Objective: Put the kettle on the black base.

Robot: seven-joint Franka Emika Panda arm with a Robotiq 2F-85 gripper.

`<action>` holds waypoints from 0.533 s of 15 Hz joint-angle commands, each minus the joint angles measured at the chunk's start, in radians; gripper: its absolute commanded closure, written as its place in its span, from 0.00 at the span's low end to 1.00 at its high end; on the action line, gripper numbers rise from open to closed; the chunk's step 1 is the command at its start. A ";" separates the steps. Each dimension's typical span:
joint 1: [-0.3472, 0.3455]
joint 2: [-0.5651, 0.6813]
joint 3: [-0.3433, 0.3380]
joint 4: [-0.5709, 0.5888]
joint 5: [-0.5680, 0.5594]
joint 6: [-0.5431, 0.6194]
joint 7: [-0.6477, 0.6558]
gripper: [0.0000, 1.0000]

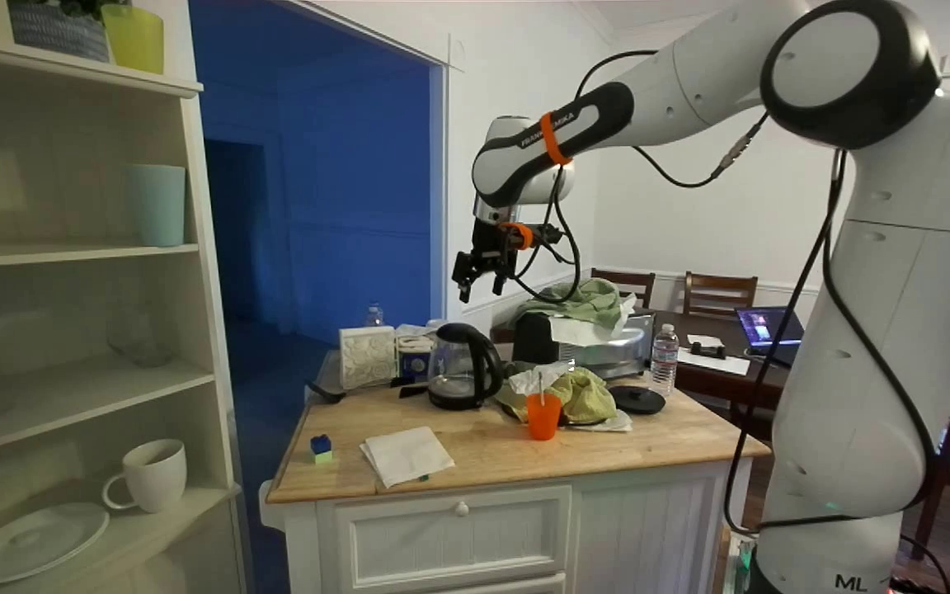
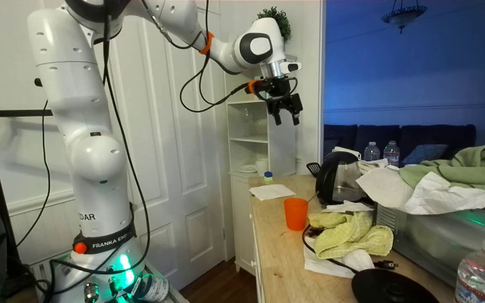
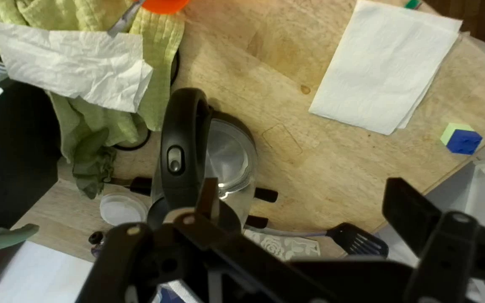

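Arm [image 1: 693, 82]: in an exterior view, stands at right, arched to upper centre
Jaws: apart, pointing down, well above the kettle [image 1: 452, 371]

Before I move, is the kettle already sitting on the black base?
No, in an exterior view the kettle stands well apart from the black base, with the yellow-green cloth lying between them.
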 commanded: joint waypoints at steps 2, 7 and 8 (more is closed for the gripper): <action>-0.026 0.200 -0.038 0.204 0.103 0.003 -0.128 0.00; -0.093 0.359 -0.029 0.323 0.209 -0.009 -0.206 0.00; -0.105 0.381 -0.025 0.336 0.220 -0.007 -0.217 0.00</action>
